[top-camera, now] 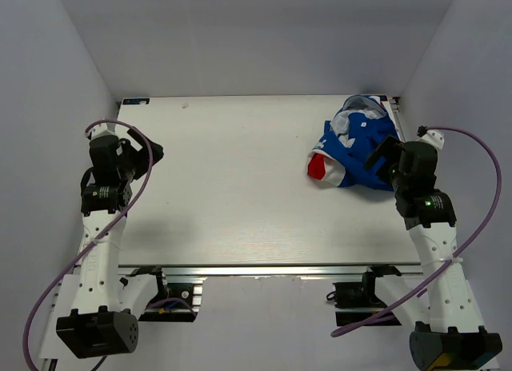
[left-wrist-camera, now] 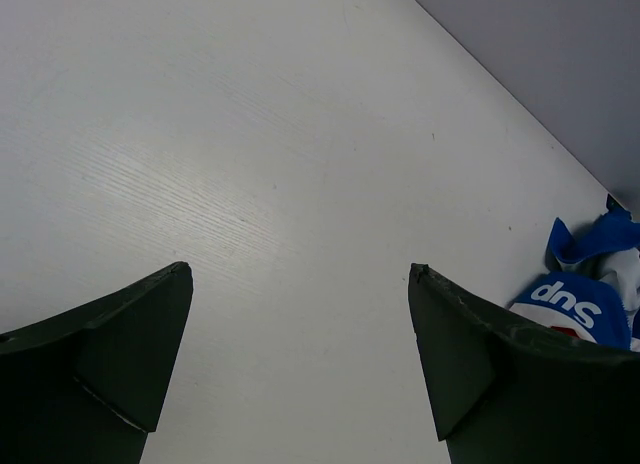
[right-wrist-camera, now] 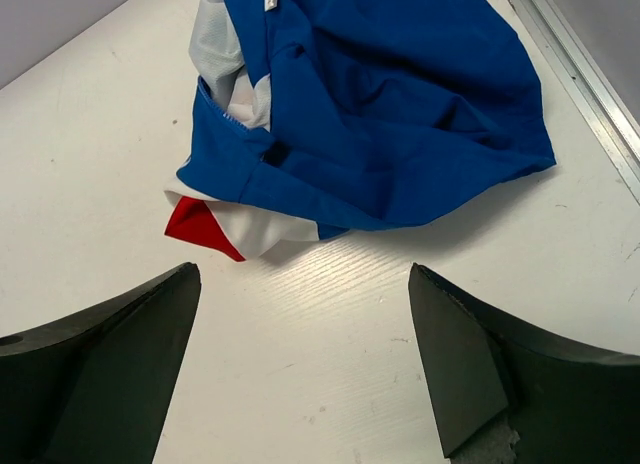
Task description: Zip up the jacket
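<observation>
The right jaws stand wide open and hold nothing. Their two dark fingers [right-wrist-camera: 100, 374] frame the lower corners of the right wrist view, with bare white counter [right-wrist-camera: 340, 334] between them. Just beyond that gap, near the jaws but apart from them, lies the jacket [right-wrist-camera: 390, 104]. It is a crumpled royal-blue heap, with a red-and-white panel poking out at its near left edge and white lining showing at the far left. We cannot find the zipper in any view and judge it is folded inside the heap. A metal rail [right-wrist-camera: 585, 79] runs along the counter's edge just beside the jacket.

The left jaws are also wide open and empty, over bare counter. In the left wrist view the jacket [left-wrist-camera: 575, 304] is a small blue shape well apart, with white "Sup" lettering upside down.

From above, the jacket [top-camera: 352, 151] sits in the far right corner of the counter, right in front of the right arm [top-camera: 420, 199]. The left arm [top-camera: 104, 183] stands at the left edge. We judge the right arm is placed to reach first because the jacket lies on its side. Zipping has not begun, and the heap likely needs spreading flat.
</observation>
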Controlling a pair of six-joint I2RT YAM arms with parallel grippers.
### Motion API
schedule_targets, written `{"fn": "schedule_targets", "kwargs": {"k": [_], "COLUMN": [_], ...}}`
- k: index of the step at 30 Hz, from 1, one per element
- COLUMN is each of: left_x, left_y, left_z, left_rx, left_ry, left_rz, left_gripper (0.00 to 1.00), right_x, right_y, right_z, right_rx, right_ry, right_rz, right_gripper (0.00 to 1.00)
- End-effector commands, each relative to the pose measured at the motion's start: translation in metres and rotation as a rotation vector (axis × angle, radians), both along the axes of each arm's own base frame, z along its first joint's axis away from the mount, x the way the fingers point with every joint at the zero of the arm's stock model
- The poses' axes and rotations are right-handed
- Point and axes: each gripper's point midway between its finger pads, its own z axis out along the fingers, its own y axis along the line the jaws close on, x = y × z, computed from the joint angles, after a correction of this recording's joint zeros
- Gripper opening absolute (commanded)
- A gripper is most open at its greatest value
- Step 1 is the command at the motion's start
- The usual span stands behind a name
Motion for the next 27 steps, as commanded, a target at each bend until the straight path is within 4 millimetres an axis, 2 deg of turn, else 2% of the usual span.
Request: {"fn": "schedule_targets", "kwargs": {"k": [1,6,12,13,14,15,16,17,18,19,20,21,23,24,26,27], "left_x": [-0.005,-0.003,0.001,0.001,0.001,0.001,0.0,0.001,0.001,0.002,0.004,0.005,0.008,0.009,0.01,0.012], "left_y": [0.006,0.003,-0.002,-0.002,-0.002,-0.002,-0.001,-0.001,-0.001,-0.001,-0.001,-0.001,-0.003,-0.004,-0.003,-0.002], "left_z": [0.019,0.014,0.008,0.005,0.004,0.002,0.001,0.001,-0.005,-0.005,-0.007,-0.007,-0.01,-0.012,-0.017,-0.02], "left_rx": [0.014,0.009,-0.008,-0.009,-0.009,-0.009,-0.009,-0.008,-0.009,-0.01,-0.011,-0.012,-0.02,-0.022,-0.023,-0.021], "left_ry": [-0.045,-0.043,-0.021,-0.014,-0.009,-0.005,-0.003,-0.011,-0.005,-0.011,-0.008,-0.003,0.01,0.014,0.028,0.036], "left_rz": [0.033,0.018,-0.011,-0.012,-0.011,-0.009,-0.004,-0.006,-0.004,-0.002,-0.003,-0.006,-0.017,-0.021,-0.018,-0.014], "left_gripper": [0.98,0.98,0.98,0.98,0.98,0.98,0.98,0.98,0.98,0.98,0.98,0.98,0.98,0.98,0.98,0.98], "right_x": [0.004,0.018,0.067,0.082,0.095,0.11,0.121,0.131,0.145,0.153,0.164,0.169,0.197,0.206,0.22,0.23], "right_y": [0.0,0.017,0.004,0.003,0.001,0.001,-0.002,0.0,0.0,-0.003,-0.006,-0.006,-0.004,-0.003,-0.007,-0.01], "right_z": [0.005,0.003,0.007,-0.007,0.004,-0.015,-0.023,-0.022,-0.052,-0.064,-0.063,-0.105,-0.103,-0.134,-0.153,-0.171], "right_rx": [0.002,-0.003,-0.069,-0.074,-0.07,-0.074,-0.068,-0.057,-0.052,-0.044,-0.05,-0.054,-0.064,-0.069,-0.081,-0.084], "right_ry": [-0.028,-0.043,0.022,0.077,0.057,0.113,0.13,0.135,0.214,0.247,0.252,0.352,0.34,0.403,0.437,0.474], "right_rz": [0.002,0.119,0.06,0.056,0.052,0.062,0.054,0.068,0.075,0.06,0.047,0.058,0.081,0.097,0.078,0.061], "right_gripper": [0.89,0.89,0.89,0.89,0.89,0.89,0.89,0.89,0.89,0.89,0.89,0.89,0.89,0.89,0.88,0.86]}}
